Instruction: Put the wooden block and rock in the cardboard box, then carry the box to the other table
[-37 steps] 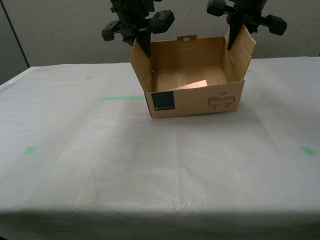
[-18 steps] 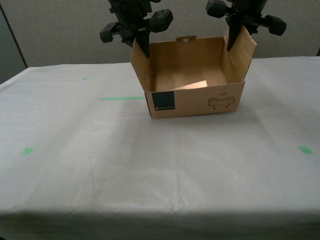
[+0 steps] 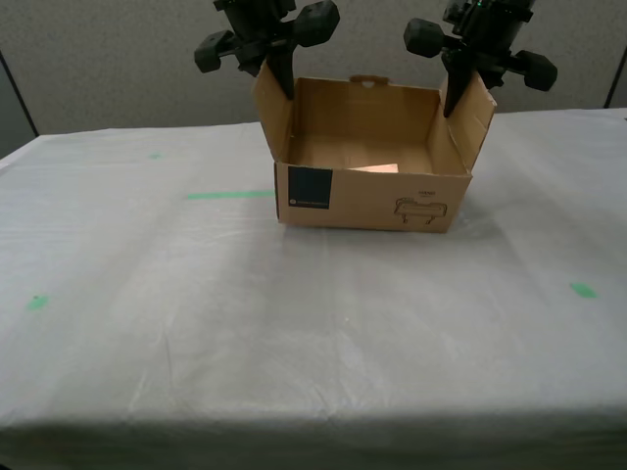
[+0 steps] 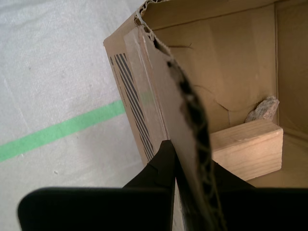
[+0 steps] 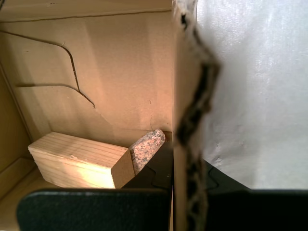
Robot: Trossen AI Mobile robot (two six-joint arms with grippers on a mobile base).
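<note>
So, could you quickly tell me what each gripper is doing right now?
My first gripper: closed on a side flap of the brown corrugated cardboard box.
My second gripper: closed on the opposite side flap, near the green tape.

No legible text is found anywhere. On the front of the cardboard box (image 3: 372, 201) a dark teal label (image 3: 310, 187) with tiny unreadable light print is seen, along with a small line drawing (image 3: 419, 207). Black diagonal stripes (image 4: 130, 96) are printed on the wall just outside my second claw (image 4: 175, 180).
</note>
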